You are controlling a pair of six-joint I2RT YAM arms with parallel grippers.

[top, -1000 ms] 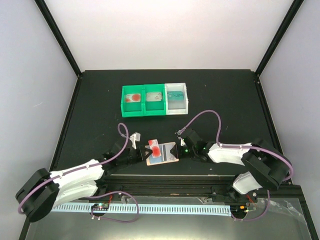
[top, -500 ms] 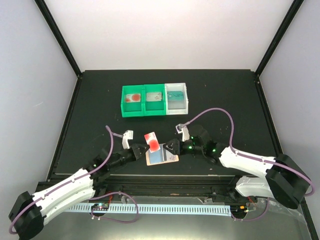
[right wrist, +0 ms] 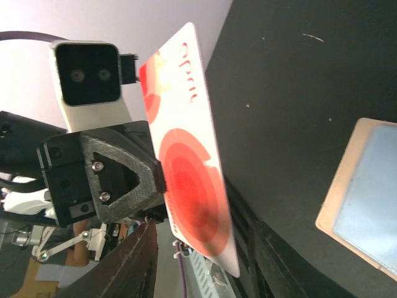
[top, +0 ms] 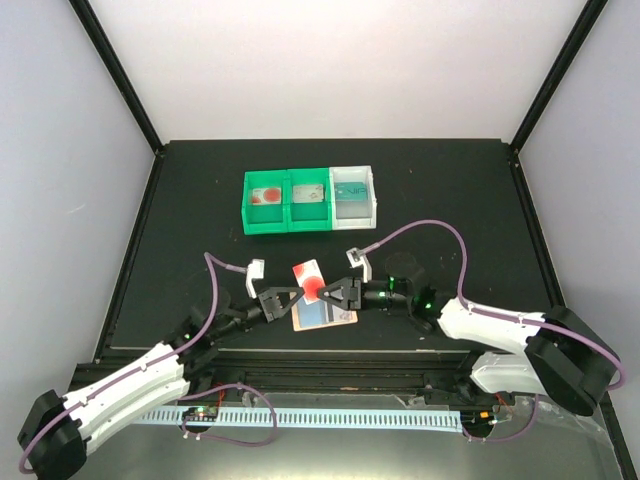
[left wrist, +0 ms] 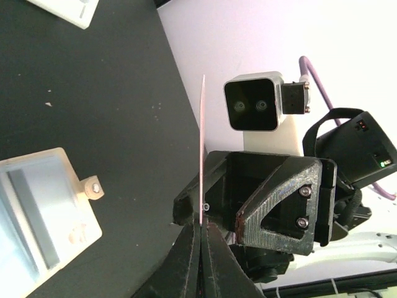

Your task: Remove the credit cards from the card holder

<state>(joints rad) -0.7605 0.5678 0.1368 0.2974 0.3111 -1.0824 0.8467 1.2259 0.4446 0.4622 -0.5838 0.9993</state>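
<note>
A white credit card with red circles (top: 310,280) is held up off the table between my two grippers. My left gripper (top: 296,294) is shut on its edge; in the left wrist view the card (left wrist: 203,149) shows edge-on, pinched at my fingertips (left wrist: 203,226). My right gripper (top: 323,291) is open, its jaws on either side of the card (right wrist: 192,186) without pinching it. The tan card holder (top: 335,318) lies open on the table below, blue-grey panel up. It also shows in the left wrist view (left wrist: 43,217) and in the right wrist view (right wrist: 366,198).
Two joined green bins (top: 286,222) and a white bin (top: 376,200) stand at the back. They hold a red-and-white card (top: 266,195), a grey card (top: 311,195) and a teal card (top: 352,194). The table's front rail runs just in front of the holder.
The red-and-white card has come out of the holder and up off the table in my left gripper. Both arms have stretched inward, and my right gripper has moved in around the card.
</note>
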